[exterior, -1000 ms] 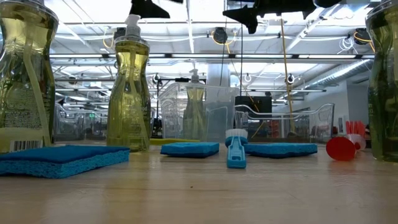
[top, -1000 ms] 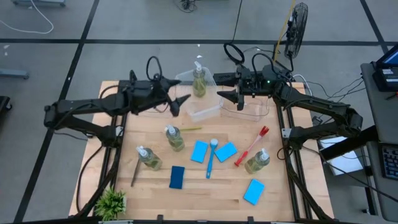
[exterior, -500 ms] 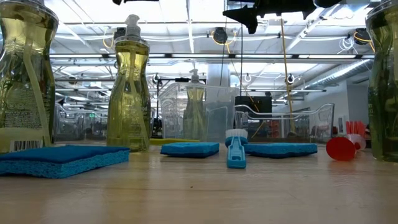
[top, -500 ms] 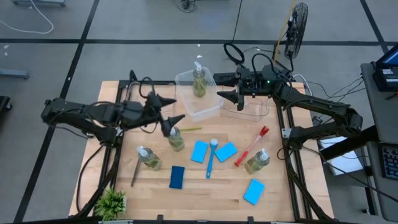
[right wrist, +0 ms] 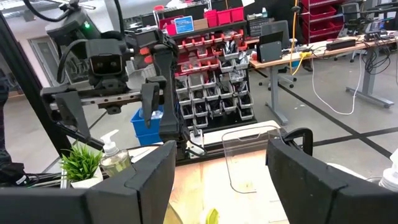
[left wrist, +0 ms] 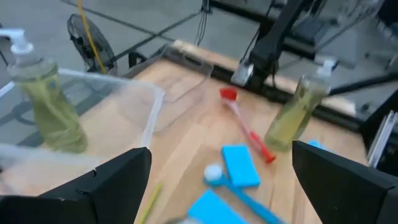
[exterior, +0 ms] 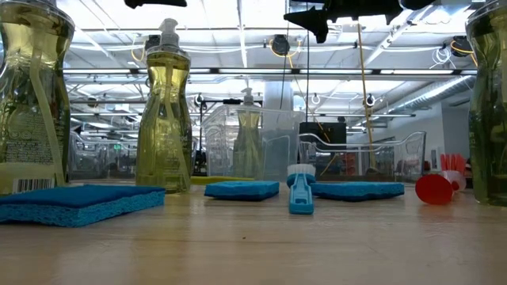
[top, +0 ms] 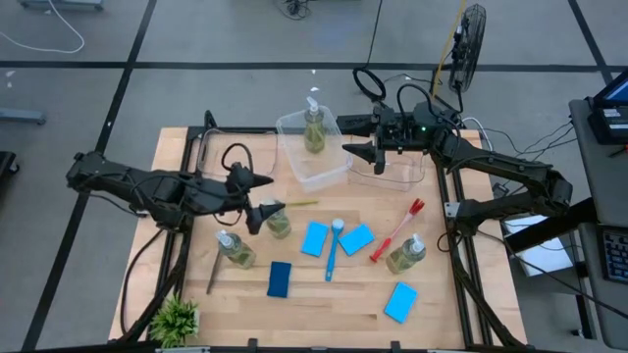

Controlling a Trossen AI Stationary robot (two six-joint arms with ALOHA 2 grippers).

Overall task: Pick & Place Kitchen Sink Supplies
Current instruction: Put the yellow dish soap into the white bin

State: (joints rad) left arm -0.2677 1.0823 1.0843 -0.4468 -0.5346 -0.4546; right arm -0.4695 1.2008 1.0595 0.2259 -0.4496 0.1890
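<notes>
Both grippers are open and hold nothing. My left gripper (top: 267,194) (left wrist: 221,186) hovers over the table's middle left, right beside a pump bottle (top: 278,220) that stands on the wood. A second bottle (top: 314,128) (left wrist: 46,106) stands inside the clear bin (top: 324,175). Two more bottles (top: 235,249) (top: 405,254) stand nearer the front. Four blue sponges (top: 314,238) (top: 356,238) (top: 280,279) (top: 400,302) lie flat. The blue brush (top: 333,247), red brush (top: 397,229), green brush (top: 299,203) and dark brush (top: 214,271) lie on the table. My right gripper (top: 349,137) (right wrist: 221,180) hangs above the far bins.
A second clear bin (top: 397,169) sits at the far right, under my right arm. The small potted plant (top: 177,320) stands at the near left corner. Bare wood shows along the near edge and at the table's left side.
My left gripper has drawn back from the bin with the bottle, moving toward the table's near edge and a little left, ending beside the standing bottle in the middle. It has stayed open. The right arm has kept still.
</notes>
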